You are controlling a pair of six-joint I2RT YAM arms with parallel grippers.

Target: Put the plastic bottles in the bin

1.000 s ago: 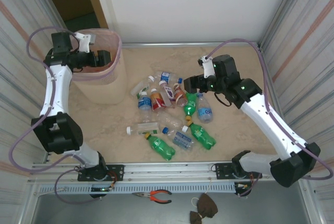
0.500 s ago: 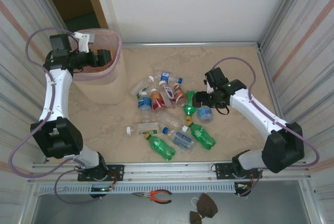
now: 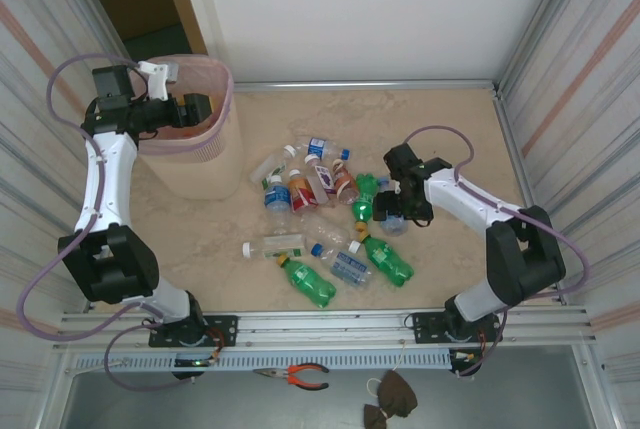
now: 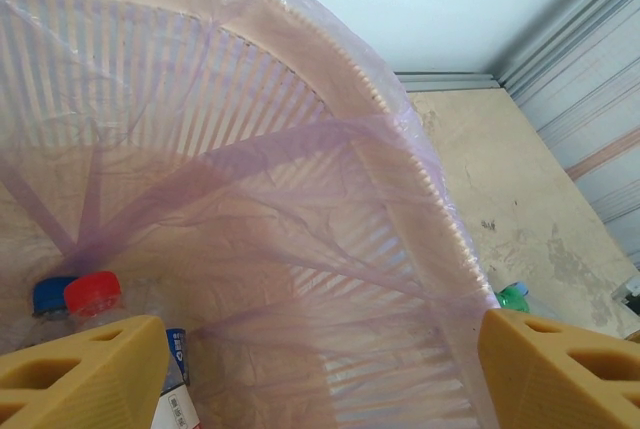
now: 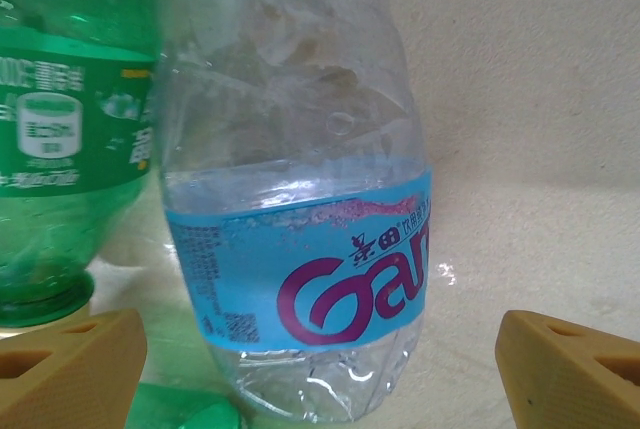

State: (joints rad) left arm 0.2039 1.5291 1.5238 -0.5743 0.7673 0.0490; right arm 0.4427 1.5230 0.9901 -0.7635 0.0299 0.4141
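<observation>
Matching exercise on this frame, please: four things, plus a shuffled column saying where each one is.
Things:
1. left gripper
2. blue-label clear bottle
3. red-capped bottle
4. front green bottle

Places:
a. lying on the table, closest of the pile to its near edge
b. inside the bin
c. between the open fingers of the right gripper
d. open, over the bin's mouth

Pairs: 1-d, 2-c, 3-b, 4-a.

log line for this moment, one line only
left gripper open at bin mouth | right gripper open, straddling blue-label bottle on table, not gripped | capped bottles in bin | pile on table
</observation>
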